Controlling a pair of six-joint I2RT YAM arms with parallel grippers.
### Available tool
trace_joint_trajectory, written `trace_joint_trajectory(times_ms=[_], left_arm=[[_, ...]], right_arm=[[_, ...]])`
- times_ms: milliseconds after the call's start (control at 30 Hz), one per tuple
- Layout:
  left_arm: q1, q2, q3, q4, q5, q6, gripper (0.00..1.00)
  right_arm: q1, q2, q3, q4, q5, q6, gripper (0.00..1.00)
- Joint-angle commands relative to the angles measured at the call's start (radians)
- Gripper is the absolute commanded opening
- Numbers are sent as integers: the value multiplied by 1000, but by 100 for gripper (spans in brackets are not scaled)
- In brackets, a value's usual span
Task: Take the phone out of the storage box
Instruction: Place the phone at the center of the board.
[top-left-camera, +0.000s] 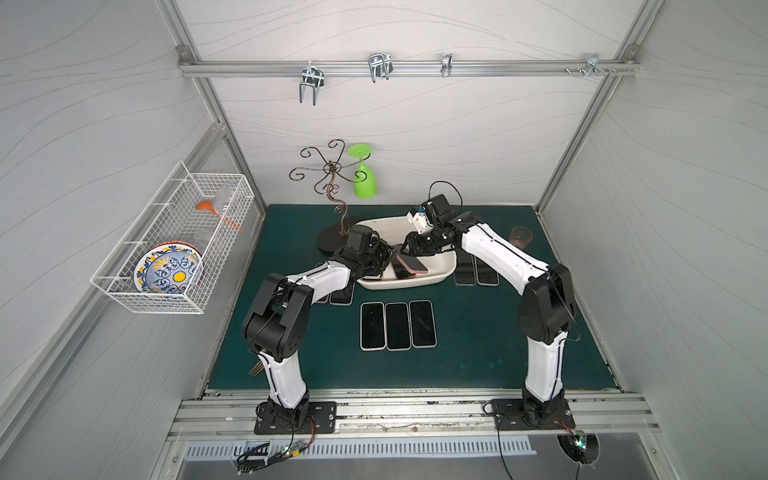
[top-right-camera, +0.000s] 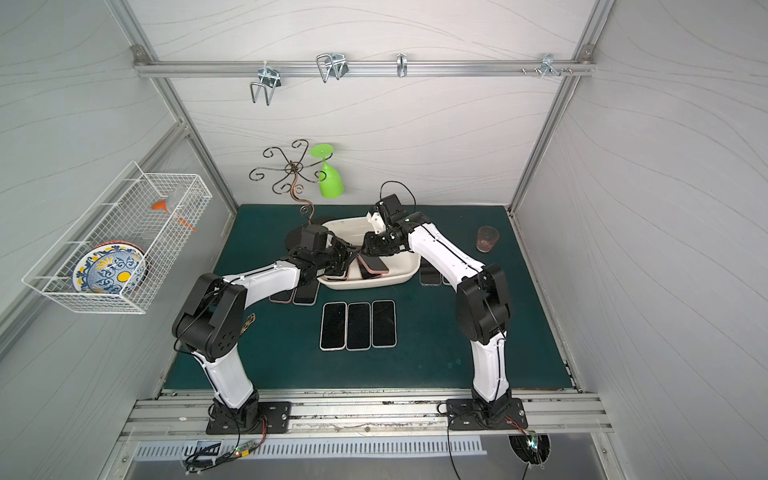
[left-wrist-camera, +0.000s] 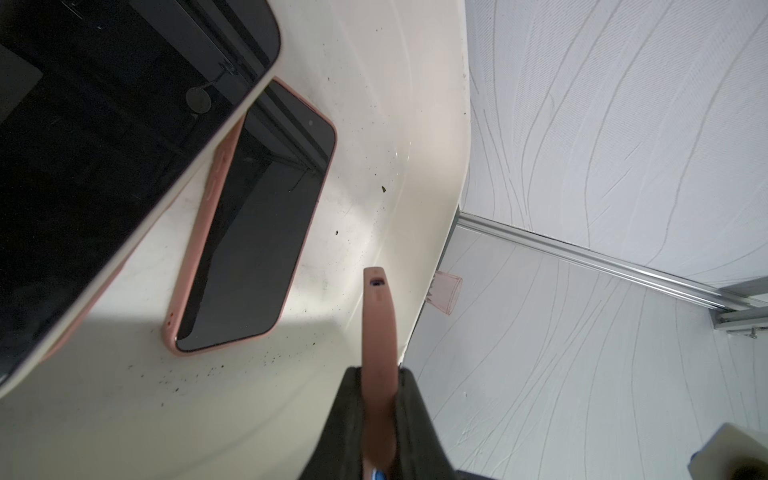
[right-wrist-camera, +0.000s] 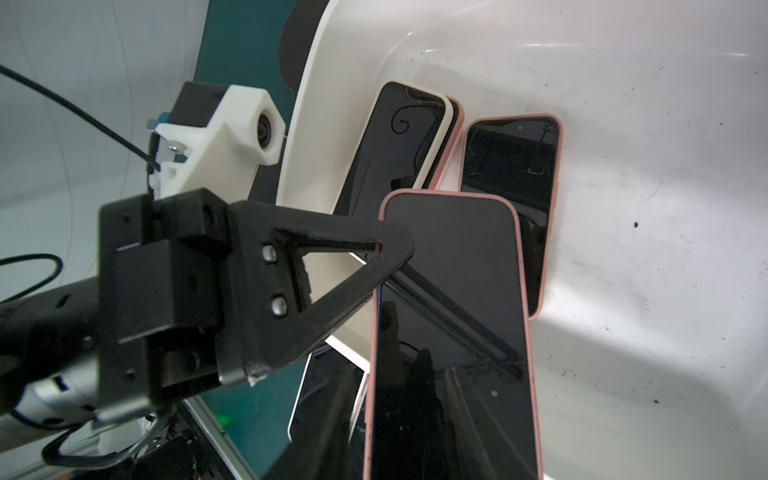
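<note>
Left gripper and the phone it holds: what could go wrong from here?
1. The left gripper grips the held phone only near one long edge, so it may pivot or slip and drop onto the other phones lying in the box.
2. The right gripper sits very close to the left one over the box; a lift could make them bump.

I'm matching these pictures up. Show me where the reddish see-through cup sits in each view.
Both top views: the reddish cup stands on the green mat, on the robot's right of the storage box.
Left wrist: the cup shows small, just beyond the box's rim.
Right wrist: not in it.
Shared landmark: the cream storage box, in all four views.
</note>
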Motion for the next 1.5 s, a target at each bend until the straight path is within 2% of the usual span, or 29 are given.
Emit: trace_joint_trajectory(times_ms=[0,133,233,333,400,500,667,733,800,867,967,1133,1167,1200,1300,1333,1400,1467], left_arm=[[2,-35,23,101,23,9,0],[26,-47,13,131,89,47,0],[52,-70,-13,231,169,80,0],[66,-99,-54,331,238,119,0],[64,-107,-84,418,276,123,0],[59,-100,-122,553,322,99,0],[44,-98,-138,663,343,70,0],[37,-101,-126,644,347,84,0],[35,-101,-124,661,342,79,0],[35,-96,-122,689,336,57,0],[35,-76,-117,761,344,9,0],[35,-61,-105,787,358,-5,0],[35,-59,-103,791,365,-6,0],[35,-56,-97,803,372,-9,9],[50,-49,-63,805,409,-29,67],[62,-54,-57,789,415,-24,80],[101,-91,-48,678,424,17,93],[139,-138,-20,466,430,111,98]], right_arm=[[-18,-19,7,4,-37,0,51],[-79,-105,-57,65,-140,23,80],[-159,-150,-111,82,-279,64,92],[-231,-170,-203,160,-488,136,94],[-254,-173,-285,313,-645,238,94],[-254,-170,-346,470,-721,336,94],[-228,-145,-370,559,-782,391,91],[-210,-146,-387,652,-817,451,88],[-194,-141,-381,660,-829,455,84],[-180,-137,-383,661,-836,458,71],[-167,-144,-389,668,-851,447,59],[-180,-168,-390,683,-863,470,4],[-183,-174,-388,679,-862,471,0],[-186,-182,-390,678,-863,470,0],[-200,-216,-401,658,-870,464,0],[-208,-236,-401,618,-871,440,0],[-233,-286,-395,443,-846,322,0],[-260,-344,-388,214,-784,176,0]])
